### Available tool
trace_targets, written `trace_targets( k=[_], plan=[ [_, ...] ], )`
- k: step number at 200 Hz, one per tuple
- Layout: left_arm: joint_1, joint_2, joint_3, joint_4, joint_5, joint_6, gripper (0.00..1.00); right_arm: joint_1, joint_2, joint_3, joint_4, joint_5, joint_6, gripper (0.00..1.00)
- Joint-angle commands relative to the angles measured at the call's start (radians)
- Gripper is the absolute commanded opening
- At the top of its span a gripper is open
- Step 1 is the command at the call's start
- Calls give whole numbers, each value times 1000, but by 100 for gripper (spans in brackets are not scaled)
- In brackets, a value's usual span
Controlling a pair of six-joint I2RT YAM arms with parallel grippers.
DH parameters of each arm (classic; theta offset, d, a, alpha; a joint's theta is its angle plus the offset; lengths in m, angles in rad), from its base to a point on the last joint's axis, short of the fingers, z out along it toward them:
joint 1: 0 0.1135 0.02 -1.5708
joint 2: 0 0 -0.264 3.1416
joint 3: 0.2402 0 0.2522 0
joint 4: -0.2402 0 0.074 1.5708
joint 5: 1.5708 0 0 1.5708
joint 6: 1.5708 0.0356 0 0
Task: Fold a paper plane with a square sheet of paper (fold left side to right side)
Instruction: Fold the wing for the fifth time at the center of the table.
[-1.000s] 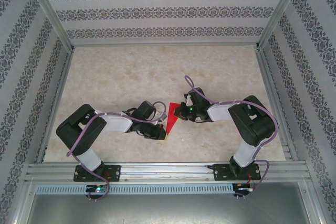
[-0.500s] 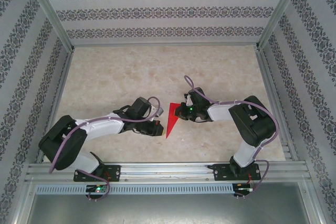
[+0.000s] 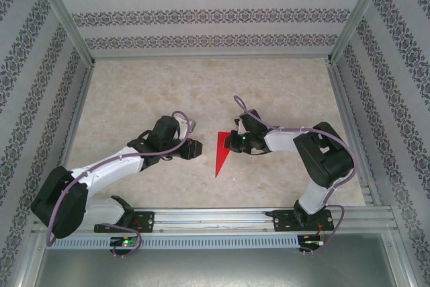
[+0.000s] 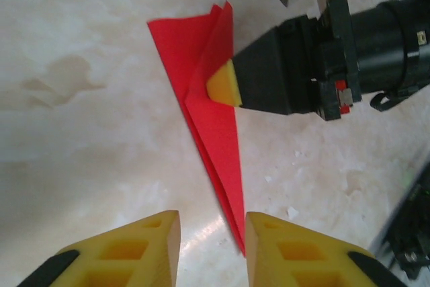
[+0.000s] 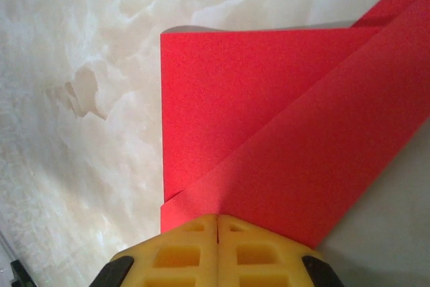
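Crease step: pinning thin red pointed paper sheet (image 4: 181, 45) under shut right pincer (image 5: 218, 221), left pincer (image 4: 211, 233) part-open, empty; next likely calls for right regrasp.

Pale marbled tabletop (image 3: 134, 99), boxed in by striped floral-patterned walls (image 3: 208, 15) and bare aluminium frame posts (image 3: 62, 15).

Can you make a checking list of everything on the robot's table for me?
Surface: pale marbled table.
Job's things: red paper, folded into a narrow pointed shape, on the table, tip toward the arms' bases.
Clutter: nothing seen.
Grippers: left gripper open, by the paper's tip; right gripper shut, its tip on the paper's wide end.
Cables: purple cables loop along both arms, off the paper.
Surroundings: patterned walls, metal frame.
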Motion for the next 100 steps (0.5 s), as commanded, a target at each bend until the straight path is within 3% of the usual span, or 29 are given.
trace_targets(
  k=[1,27,100],
  plan=[
    [21,-48,-45,44,-83,18,36,0,48,36,-109,49,-85,0],
    [35,-87,-69,41,-111,18,44,18,69,96,-166,44,-144,0],
    [60,-147,-104,67,-142,8,49,42,56,204,-310,50,-253,0]
  ],
)
